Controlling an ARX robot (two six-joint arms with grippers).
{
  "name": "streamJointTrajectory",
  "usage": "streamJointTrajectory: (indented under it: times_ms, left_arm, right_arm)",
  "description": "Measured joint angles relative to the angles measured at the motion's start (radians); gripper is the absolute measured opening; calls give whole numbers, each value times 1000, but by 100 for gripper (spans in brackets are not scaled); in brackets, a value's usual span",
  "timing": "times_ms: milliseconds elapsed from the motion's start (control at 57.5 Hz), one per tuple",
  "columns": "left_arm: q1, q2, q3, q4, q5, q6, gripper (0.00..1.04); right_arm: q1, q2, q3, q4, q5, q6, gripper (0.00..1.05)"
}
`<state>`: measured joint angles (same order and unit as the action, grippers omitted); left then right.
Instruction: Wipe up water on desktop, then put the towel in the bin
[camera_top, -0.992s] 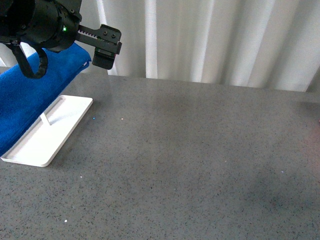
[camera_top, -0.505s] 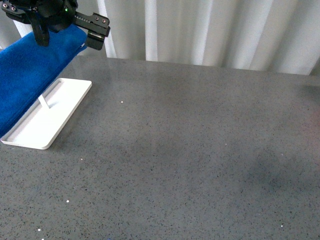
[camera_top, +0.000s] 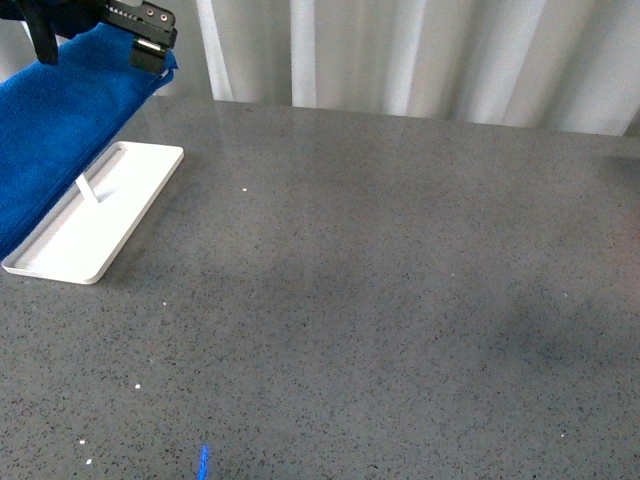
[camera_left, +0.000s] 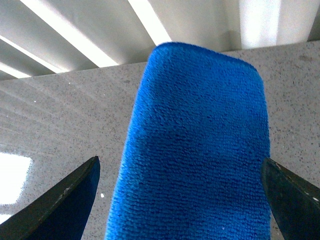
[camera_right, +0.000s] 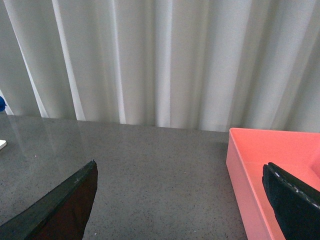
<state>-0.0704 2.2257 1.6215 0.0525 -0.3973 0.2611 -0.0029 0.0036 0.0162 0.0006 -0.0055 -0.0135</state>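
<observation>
Your towel (camera_top: 60, 130) is bright blue, plush and folded thick, with a rounded end. It lies at the far left of the table (camera_top: 400, 280), just beside the white tray (camera_top: 70, 240). Your left hand (camera_left: 180, 197) hangs over it, fingers spread wide of both edges. Your right hand (camera_right: 182, 200) is spread too.

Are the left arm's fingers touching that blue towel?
Cannot tell. In the left wrist view the open fingers straddle the towel; one shows a gap, the other meets its edge.
</observation>
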Motion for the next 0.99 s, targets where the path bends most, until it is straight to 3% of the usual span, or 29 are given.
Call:
streamJointTrajectory:
  times_ms: [852, 992]
  left_arm:
    - [2, 65, 38, -61, -13, 7, 98]
    - [5, 65, 35, -58, -17, 8, 77]
  right_arm:
    - [0, 0, 0, 0, 0, 0, 98]
    - [0, 0, 0, 0, 0, 0, 98]
